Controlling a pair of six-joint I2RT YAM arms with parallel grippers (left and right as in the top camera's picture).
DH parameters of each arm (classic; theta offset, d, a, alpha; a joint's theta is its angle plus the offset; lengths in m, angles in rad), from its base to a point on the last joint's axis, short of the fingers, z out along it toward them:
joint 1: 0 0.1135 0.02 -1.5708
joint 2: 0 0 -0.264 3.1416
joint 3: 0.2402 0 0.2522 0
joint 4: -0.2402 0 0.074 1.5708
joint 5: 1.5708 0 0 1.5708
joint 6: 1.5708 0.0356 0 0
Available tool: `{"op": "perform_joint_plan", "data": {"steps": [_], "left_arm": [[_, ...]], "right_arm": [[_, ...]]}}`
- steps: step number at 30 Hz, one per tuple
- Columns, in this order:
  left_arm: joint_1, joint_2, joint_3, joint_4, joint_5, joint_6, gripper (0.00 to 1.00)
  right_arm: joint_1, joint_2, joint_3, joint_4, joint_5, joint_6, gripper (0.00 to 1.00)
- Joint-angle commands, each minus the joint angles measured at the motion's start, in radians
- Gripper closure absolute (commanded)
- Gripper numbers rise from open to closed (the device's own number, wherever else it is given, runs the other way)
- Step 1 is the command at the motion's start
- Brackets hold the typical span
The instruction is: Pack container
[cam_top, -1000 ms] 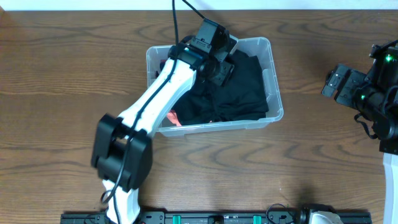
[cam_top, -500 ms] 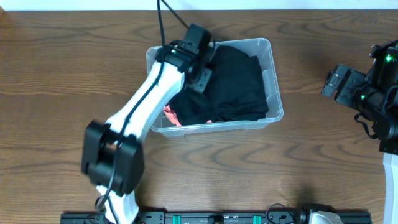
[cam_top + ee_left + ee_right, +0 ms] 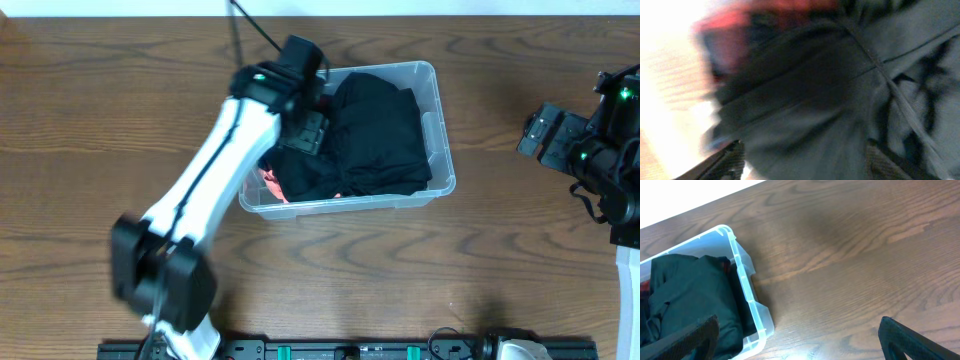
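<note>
The container (image 3: 350, 206) sits on the table (image 3: 90, 120) toward 12 o'clock. A red cloth (image 3: 270, 186) is bunched in its 8 o'clock corner. The left gripper (image 3: 308, 128) hangs over the 9 o'clock end, jaws spread wide above the black garment (image 3: 385, 130). In the blurred wrist view it seems to grip nothing. A low sweep could snag fabric and drag the bin. At 3 o'clock, well apart, the right gripper (image 3: 541, 135) is wide open and empty.

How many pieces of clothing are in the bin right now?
3 visible: a black garment filling most of the bin, a red-and-navy plaid piece, and a red piece peeking out at its near-left corner. The black garment could be several, and others may be hidden underneath.
</note>
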Motion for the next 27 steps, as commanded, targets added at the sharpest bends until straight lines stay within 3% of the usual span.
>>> {"op": "perform_joint_plan", "data": {"steps": [1, 9, 15, 27], "left_arm": [[0.039, -0.214, 0.056, -0.027, -0.120, -0.053, 0.16], [0.194, -0.541, 0.056, -0.194, -0.179, -0.107, 0.02], [0.286, -0.697, 0.056, -0.311, -0.180, -0.106, 0.02], [0.288, -0.844, 0.056, -0.377, -0.176, -0.106, 0.02]], "right_arm": [[-0.005, 0.000, 0.007, -0.001, 0.003, -0.004, 0.01], [-0.005, 0.000, 0.007, -0.001, 0.003, -0.004, 0.01], [-0.005, 0.000, 0.007, -0.001, 0.003, -0.004, 0.01], [-0.005, 0.000, 0.007, -0.001, 0.003, -0.004, 0.01]]}}
